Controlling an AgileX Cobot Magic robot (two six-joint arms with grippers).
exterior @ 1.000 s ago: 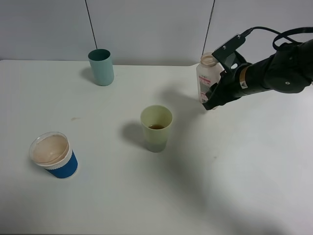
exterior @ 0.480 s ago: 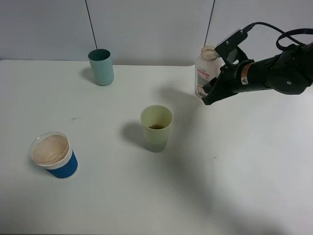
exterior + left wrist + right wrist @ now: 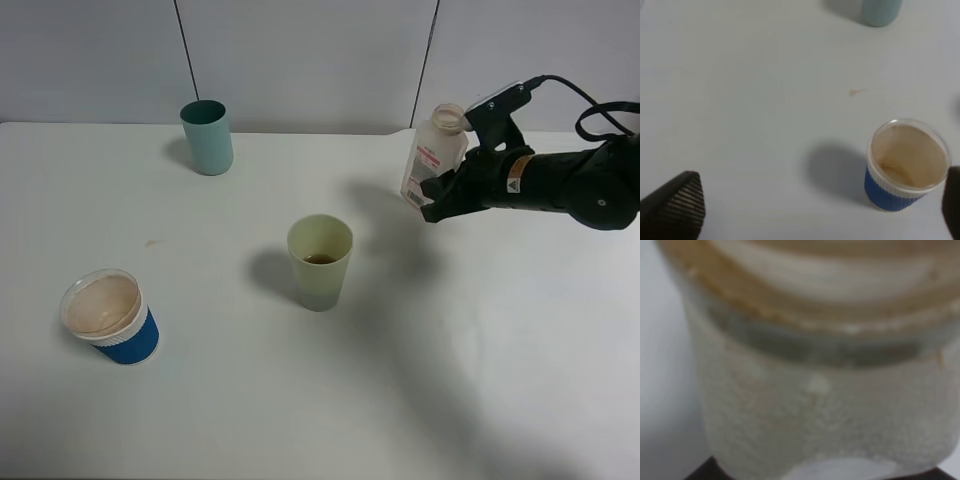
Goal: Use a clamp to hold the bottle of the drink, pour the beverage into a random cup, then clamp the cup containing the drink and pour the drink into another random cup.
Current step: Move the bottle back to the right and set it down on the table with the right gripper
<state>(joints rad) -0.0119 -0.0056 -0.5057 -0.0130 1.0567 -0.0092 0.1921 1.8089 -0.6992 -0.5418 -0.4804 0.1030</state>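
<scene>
My right gripper (image 3: 437,192) is shut on the clear drink bottle (image 3: 433,158), which has no cap, and holds it nearly upright at the table's back right. The bottle (image 3: 810,365) fills the right wrist view. A pale green cup (image 3: 320,262) with a little brown drink in it stands mid-table, left of and nearer than the bottle. A teal cup (image 3: 207,137) stands at the back left. A blue-sleeved cup (image 3: 108,315) with a brown-stained inside stands at the front left; it also shows in the left wrist view (image 3: 906,171). My left gripper (image 3: 810,210) is open, its fingertips (image 3: 677,200) wide apart.
The white table (image 3: 480,350) runs to a grey wall at the back. A small brown stain (image 3: 152,242) lies on the table left of the green cup, and also shows in the left wrist view (image 3: 856,92).
My right gripper has tilted the bottle a little, nearly in place, and the bottle now leans slightly. The cups have not moved.
</scene>
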